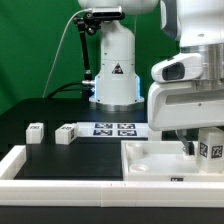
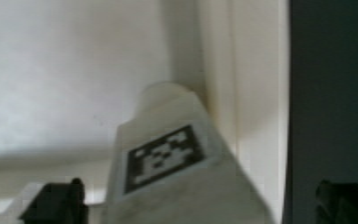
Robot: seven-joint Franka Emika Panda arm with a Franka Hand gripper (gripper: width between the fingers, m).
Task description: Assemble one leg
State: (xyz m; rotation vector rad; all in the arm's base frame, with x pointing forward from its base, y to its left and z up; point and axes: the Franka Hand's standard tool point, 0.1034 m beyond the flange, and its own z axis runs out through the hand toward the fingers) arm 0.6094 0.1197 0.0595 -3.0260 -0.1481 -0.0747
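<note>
The end effector [image 1: 203,148] is standing low at the exterior view's right, over the large white tray-like part [image 1: 150,160], and it is holding its two fingers open around the leg. In the wrist view the dark fingertips [image 2: 51,202] are showing on both sides of the leg's lower end, and the leg is reaching away from them with its square tag facing the camera. The leg's far end is sitting right in an inner corner of the tray-like part, where the floor is meeting the raised rim [image 2: 229,60]; whether it is already touching the floor or seated in a hole, I cannot tell. In the exterior view a small tagged piece is peeking out just beside the end effector, probably this same leg.

So, to my judgement, the task is in its later half: the leg is picked up and brought to the corner, and the end effector has let go of it, but whether the fastening itself is finished, I cannot tell.

Further out, two other legs [image 1: 35,131] [image 1: 66,134] are lying loose on the black table [image 1: 60,150], well apart from the end effector, toward the exterior view's left. The marker board [image 1: 113,128] is lying between them and the arm's base.
</note>
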